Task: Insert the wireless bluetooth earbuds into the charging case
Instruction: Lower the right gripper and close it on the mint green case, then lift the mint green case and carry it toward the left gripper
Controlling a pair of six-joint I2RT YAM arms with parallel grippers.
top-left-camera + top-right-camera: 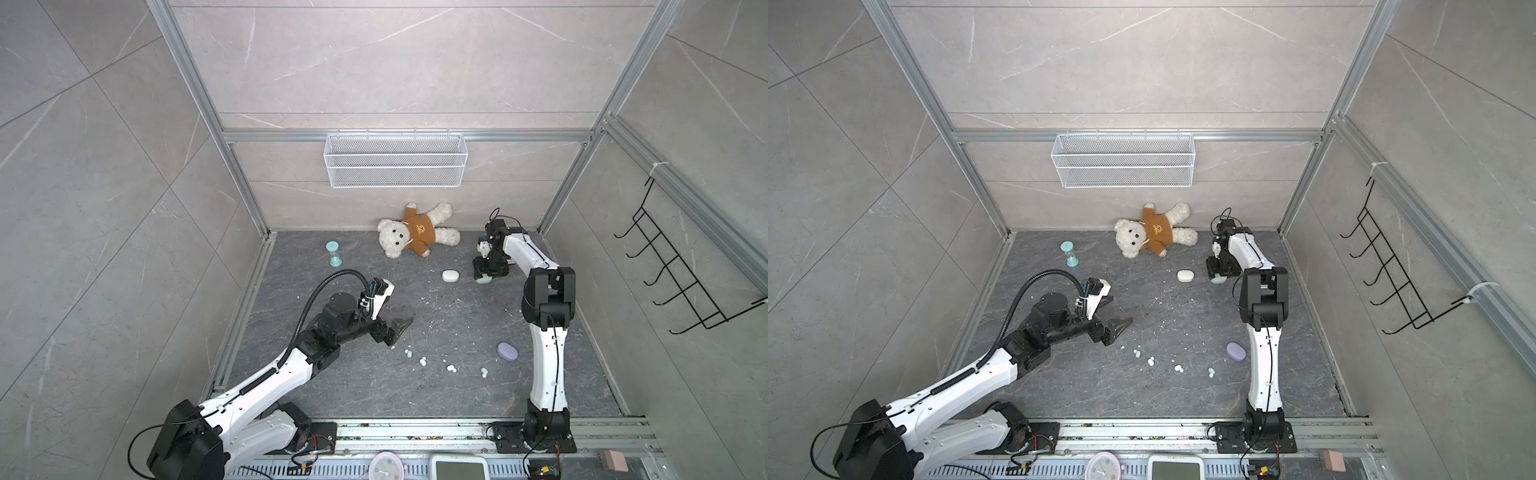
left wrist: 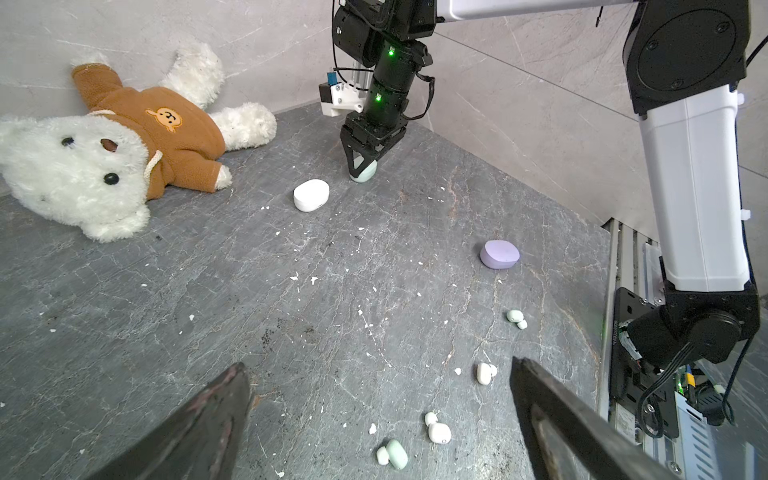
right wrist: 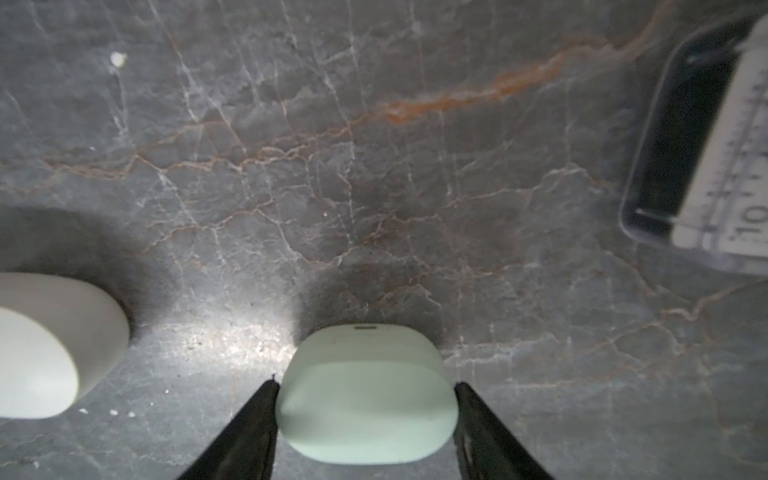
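A: How is the right pincer [image 3: 365, 384] placed?

B: It is seen down at the surface [image 3: 374, 166], with one jaw at each end of the mint charging case [image 3: 365, 419]. The case's long axis is spanned from jaw to jaw. The tips are set against its ends or a hair off them, and whether it is clamped cannot be told. The case lies flat on the surface with its lid shut.

A: What is met going outward from there?

B: The white case [image 1: 450, 275] is found just beside the mint one, on the side toward the middle of the surface. The lilac case [image 1: 507, 351] is well apart from both, toward the front edge.

A: And where are the earbuds [image 1: 451, 368] to be found?

B: They are scattered loose in a rough row near the front of the surface. All of them are well apart from the right pincer, and none is seated in any case.

A: Which pincer is nearer to them?

B: The left pincer [image 1: 399, 328] is held above the surface just beyond the row's left end. Its jaws are spread wide and nothing is between them. It is judged the nearer one for picking up buds. The mint case would first have to be opened, or brought across toward the row.
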